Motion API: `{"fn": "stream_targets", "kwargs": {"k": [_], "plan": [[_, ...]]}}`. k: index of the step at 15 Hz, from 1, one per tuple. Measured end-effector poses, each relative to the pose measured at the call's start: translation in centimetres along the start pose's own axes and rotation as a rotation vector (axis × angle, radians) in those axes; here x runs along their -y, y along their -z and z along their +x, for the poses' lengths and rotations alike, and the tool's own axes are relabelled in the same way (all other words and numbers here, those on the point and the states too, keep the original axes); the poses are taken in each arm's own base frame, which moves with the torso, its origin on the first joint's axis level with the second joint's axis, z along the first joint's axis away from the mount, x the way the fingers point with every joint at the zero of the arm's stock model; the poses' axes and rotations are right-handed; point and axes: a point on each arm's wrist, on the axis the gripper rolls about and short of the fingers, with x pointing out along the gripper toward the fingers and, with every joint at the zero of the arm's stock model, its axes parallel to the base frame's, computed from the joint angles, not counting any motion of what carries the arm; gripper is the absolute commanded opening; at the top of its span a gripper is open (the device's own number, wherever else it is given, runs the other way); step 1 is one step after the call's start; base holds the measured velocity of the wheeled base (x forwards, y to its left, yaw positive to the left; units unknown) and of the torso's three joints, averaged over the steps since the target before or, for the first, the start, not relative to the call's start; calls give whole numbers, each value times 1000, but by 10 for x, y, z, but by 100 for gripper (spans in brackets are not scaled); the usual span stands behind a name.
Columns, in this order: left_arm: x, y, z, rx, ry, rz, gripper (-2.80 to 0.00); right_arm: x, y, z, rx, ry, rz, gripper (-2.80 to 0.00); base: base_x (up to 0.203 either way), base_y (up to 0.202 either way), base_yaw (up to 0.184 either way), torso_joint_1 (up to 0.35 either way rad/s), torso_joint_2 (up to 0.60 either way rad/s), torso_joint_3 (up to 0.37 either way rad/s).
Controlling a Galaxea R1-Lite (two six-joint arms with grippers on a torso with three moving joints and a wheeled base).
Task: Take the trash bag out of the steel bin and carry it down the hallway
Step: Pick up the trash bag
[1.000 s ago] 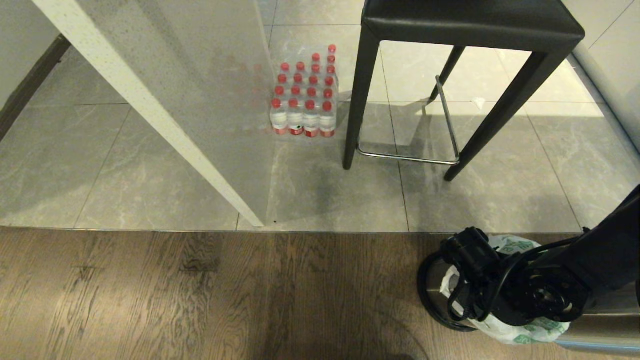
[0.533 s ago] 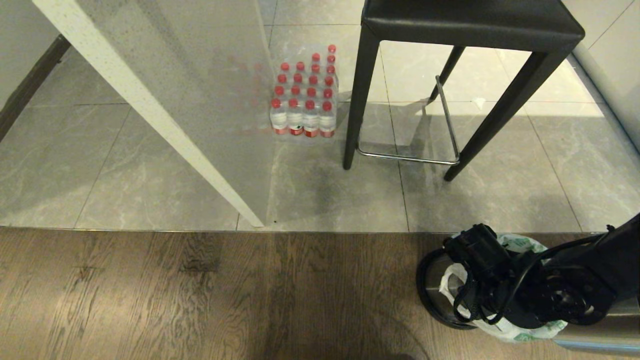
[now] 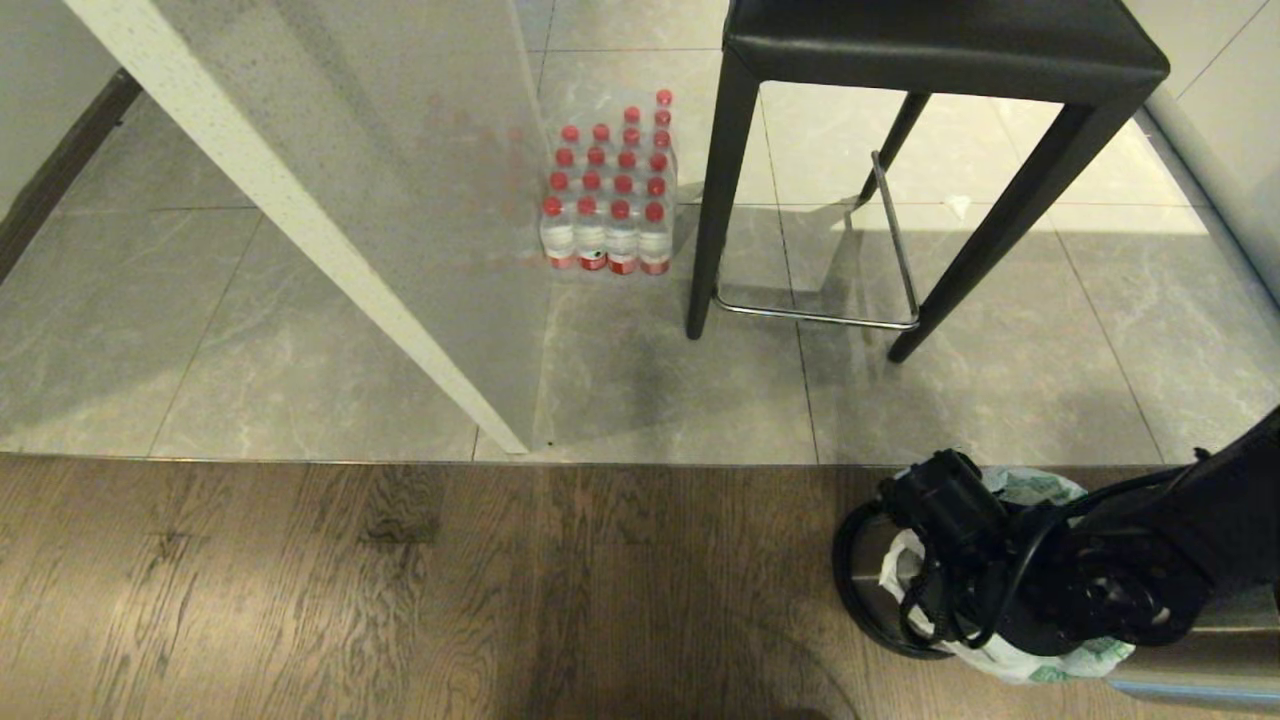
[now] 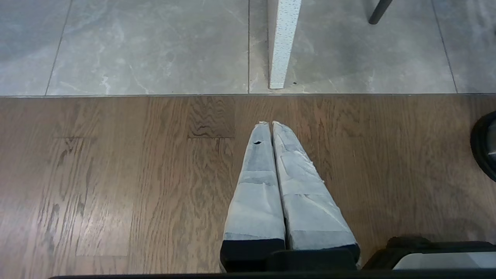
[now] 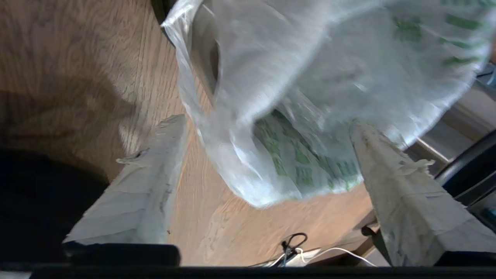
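Nearest, on the wood-plank floor (image 3: 400,600): the right end effector (image 5: 267,155) hangs over the steel bin (image 3: 858,585), wrist pointed down into the bin mouth. Its fingers (image 5: 143,186) are spread wide w/ nothing pinched; the trash bag (image 5: 294,116) bulges between and just beyond them, apparently touching the inner side of one finger, though contact isn't sure in the right wrist view. Likely reason for the pose: jaws wide so they can straddle a bunched fold or loop of the thin film before closing. Bag isn't held, so removal not yet done.

Bag's place: seated in the bin, white film w/ green print draped over the black rim on the side nearest the robot, and partly hidden under the arm in the head view. Rel. to the end effector it's right below and ahead, in the gap between the fingers. Thin plastic will prob. slip or tear if only a sliver gets caught, so a deeper bite looks wiser.

Left end effector (image 4: 271,128): parked low over the wood floor, fingers pressed together, empty, well apart from the bin, whose rim shows at the frame edge. Idle because one arm can manage this.

Farther: grey floor tiles (image 3: 150,320) start past the wood edge. On them a white panel leg (image 3: 300,230), a pack of red-capped bottles (image 3: 610,200), then the black stool (image 3: 940,45), which is taller than the bin. That tiled stretch is prob. the carry route.
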Motion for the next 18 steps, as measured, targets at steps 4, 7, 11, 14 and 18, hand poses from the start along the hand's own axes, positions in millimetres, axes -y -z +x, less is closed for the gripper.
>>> {"fn": "stream_targets", "kwargs": {"k": [4, 7, 11, 14, 18], "plan": [[0, 0, 0, 0, 0, 0, -280, -13, -10, 16, 21, 51, -15, 0, 0, 0, 0, 0, 0, 0], [0, 0, 0, 0, 0, 0, -280, -19, -12, 28, 40, 99, -34, 0, 0, 0, 0, 0, 0, 0], [0, 0, 0, 0, 0, 0, -280, -18, -13, 37, 79, 141, -53, 0, 0, 0, 0, 0, 0, 0], [0, 0, 0, 0, 0, 0, -280, -11, -16, 41, 87, 179, -28, 0, 0, 0, 0, 0, 0, 0], [0, 0, 0, 0, 0, 0, -280, -2, -12, 42, 76, 217, -4, 0, 0, 0, 0, 0, 0, 0]]}}
